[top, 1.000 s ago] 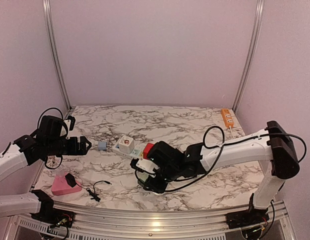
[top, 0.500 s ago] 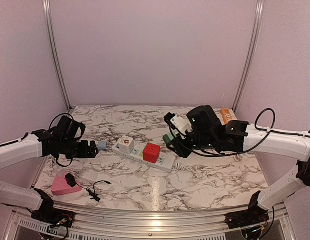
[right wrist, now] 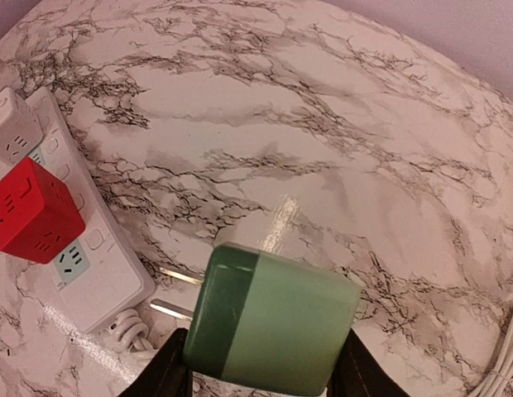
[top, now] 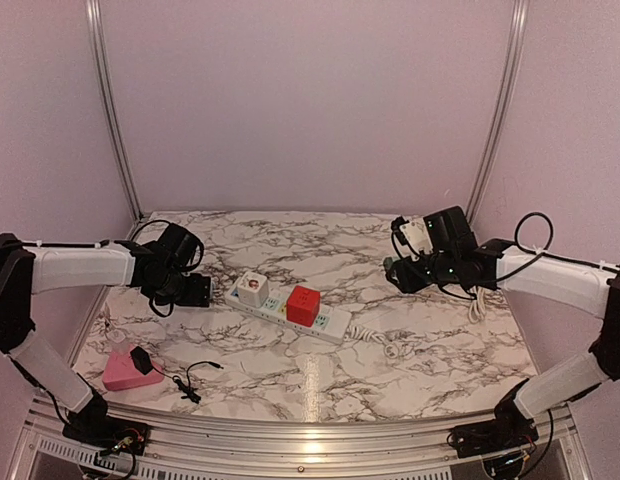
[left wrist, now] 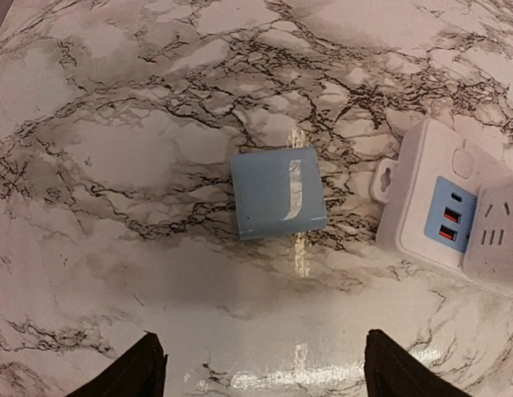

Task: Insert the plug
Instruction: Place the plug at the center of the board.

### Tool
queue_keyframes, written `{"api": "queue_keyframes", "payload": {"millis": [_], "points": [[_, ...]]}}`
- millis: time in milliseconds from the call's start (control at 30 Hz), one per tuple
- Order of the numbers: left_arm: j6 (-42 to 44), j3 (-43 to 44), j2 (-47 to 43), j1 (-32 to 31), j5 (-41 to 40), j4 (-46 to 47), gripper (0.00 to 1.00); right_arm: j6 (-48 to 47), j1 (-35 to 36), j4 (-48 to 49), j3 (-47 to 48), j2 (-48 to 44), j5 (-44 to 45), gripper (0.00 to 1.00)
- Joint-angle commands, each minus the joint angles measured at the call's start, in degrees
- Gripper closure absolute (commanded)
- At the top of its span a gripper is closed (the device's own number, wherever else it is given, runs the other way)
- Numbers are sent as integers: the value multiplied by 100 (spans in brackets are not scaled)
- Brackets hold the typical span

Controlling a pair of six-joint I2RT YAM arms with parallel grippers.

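A blue plug (left wrist: 279, 193) lies flat on the marble just left of the white power strip (left wrist: 422, 207). My left gripper (left wrist: 261, 376) hovers over it, open, its black fingertips (left wrist: 141, 368) wide apart with nothing between them. In the top view that gripper (top: 197, 291) hides the blue plug. My right gripper (right wrist: 265, 364) is shut on a green plug (right wrist: 269, 322) whose two metal prongs (right wrist: 175, 278) point left toward the strip's end (right wrist: 99, 273). From above, the right gripper (top: 395, 272) hangs right of the strip (top: 330, 322).
A white cube adapter (top: 251, 288) and a red cube adapter (top: 303, 304) sit plugged into the strip. An orange power strip (top: 453, 235) lies at the back right. A pink block with a black plug (top: 125, 370) and a thin black cable (top: 195, 382) lie front left.
My right gripper has carried the green plug from the front centre up and off to the right of the strip. The left gripper has moved right, over the blue plug, its jaws a little narrower.
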Motion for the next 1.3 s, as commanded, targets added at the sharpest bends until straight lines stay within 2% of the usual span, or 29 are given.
{"api": "queue_keyframes", "payload": {"millis": [0,233,633,900,1267], "points": [[100,411,384,-12,-231,201,16,-21,-82,372,-95,113,-204,54],[175,971,1124,43,-215,217,16,64,-251,482,-203,339,-42,55],[224,1419,1734,318,-177,216,18,467,-714,972,-492,1113,-543,57],[251,1472,1890,419,52,231,28,589,-1168,1157,-590,1402,-967,57],[233,1520,2048,463,149,247,49,649,-1339,1174,-508,1789,-1041,55]]}}
